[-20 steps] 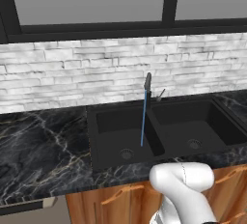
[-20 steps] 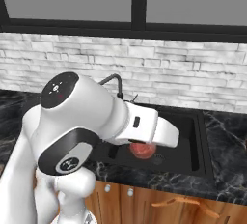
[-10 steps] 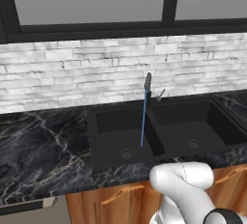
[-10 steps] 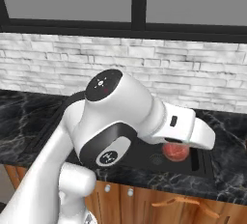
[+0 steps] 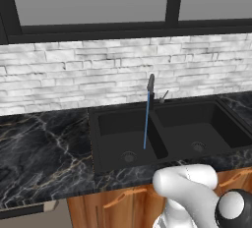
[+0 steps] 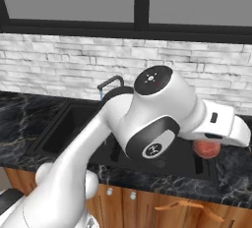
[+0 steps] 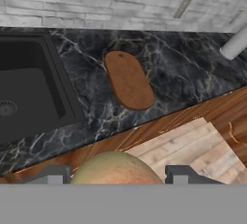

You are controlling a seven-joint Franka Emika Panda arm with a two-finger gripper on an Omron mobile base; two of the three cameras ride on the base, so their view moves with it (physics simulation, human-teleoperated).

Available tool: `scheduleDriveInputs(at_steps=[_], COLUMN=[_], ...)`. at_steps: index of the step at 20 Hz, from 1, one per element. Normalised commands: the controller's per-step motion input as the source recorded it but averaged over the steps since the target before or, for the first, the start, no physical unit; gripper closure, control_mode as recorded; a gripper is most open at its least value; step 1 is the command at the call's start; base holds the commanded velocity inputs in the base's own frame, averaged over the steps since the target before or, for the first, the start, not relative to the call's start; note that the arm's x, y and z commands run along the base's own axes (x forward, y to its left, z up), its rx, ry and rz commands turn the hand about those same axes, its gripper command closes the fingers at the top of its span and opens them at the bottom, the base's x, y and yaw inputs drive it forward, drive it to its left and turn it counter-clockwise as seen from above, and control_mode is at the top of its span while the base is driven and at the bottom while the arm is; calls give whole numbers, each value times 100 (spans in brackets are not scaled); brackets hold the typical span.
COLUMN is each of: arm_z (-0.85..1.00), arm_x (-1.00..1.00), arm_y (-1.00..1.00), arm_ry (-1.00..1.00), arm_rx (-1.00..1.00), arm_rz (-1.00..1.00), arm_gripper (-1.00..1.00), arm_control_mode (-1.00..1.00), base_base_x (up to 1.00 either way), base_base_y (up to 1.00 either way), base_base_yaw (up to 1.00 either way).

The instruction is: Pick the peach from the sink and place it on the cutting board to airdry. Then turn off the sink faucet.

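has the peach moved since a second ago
Yes. In the right base view the peach, held in the gripper, has gone rightward along the sink to its right edge.

From the left base camera we are looking forward and down over the black double sink (image 5: 167, 133), sitting back from the counter (image 5: 39, 148) with the faucet (image 5: 150, 83) near centre and the brick wall (image 5: 74, 70) and window behind. From the right base camera we are looking at the same sink (image 6: 74, 119) and faucet (image 6: 110, 82) from the other side, with the arm (image 6: 157, 114) looming close and covering much of the basin. From the hand camera we are looking down, closer in, at the sink's corner (image 7: 29, 97), the marble counter (image 7: 183, 73) beside it and an oval cutting board (image 7: 128, 80).
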Motion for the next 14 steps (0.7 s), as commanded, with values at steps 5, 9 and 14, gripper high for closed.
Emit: scheduleDriveInputs(at_steps=[5, 9, 14], arm_z=[-4, -13, -33], arm_x=[35, 35, 18], arm_y=[-48, -37, -32], arm_ry=[0, 0, 0], arm_rx=[5, 4, 2], arm_rz=[3, 5, 6], arm_gripper=[100, 100, 100], arm_control_mode=[-100, -100, -100], base_base_x=[0, 0, 0], base_base_y=[0, 0, 0], base_base_yaw=[0, 0, 0])
